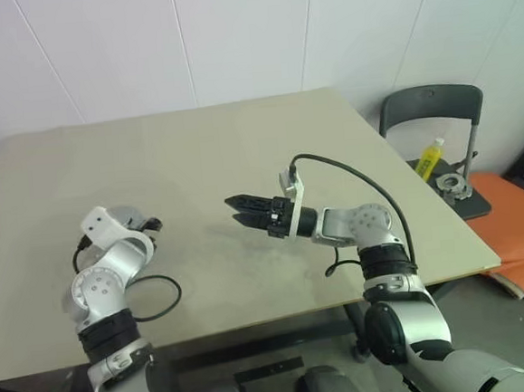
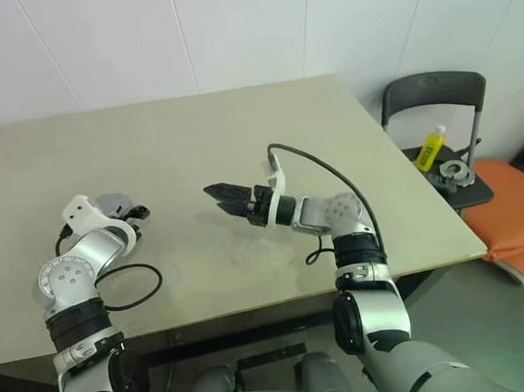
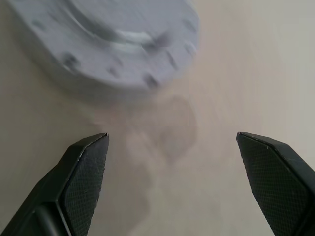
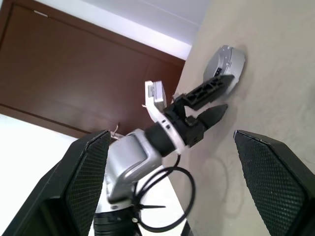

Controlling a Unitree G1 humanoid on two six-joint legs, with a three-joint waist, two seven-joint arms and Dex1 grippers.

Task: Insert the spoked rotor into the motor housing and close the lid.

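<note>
Now — closed grey motor housing [image 3: 106, 42] on the table [image 1: 240, 143].
Left gripper [image 3: 172, 182] gapes empty beside its bolt-dotted lid [image 4: 225, 61]; right gripper [image 1: 239, 210] — wide, empty.

Silver-grey jointed arms with black bands at the forearms; white bracket on each wrist; looping black cables. Left gripper [image 4: 209, 104] and right gripper [image 1: 242, 210] black, with tapered fingers [image 3: 83, 172] cross-hatched on the pads.

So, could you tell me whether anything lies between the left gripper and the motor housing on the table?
Nothing visible does. The left gripper is open just short of the motor housing, with bare table between its fingertips and the housing's grey rim. The right gripper hovers off to the side, well clear.
</note>
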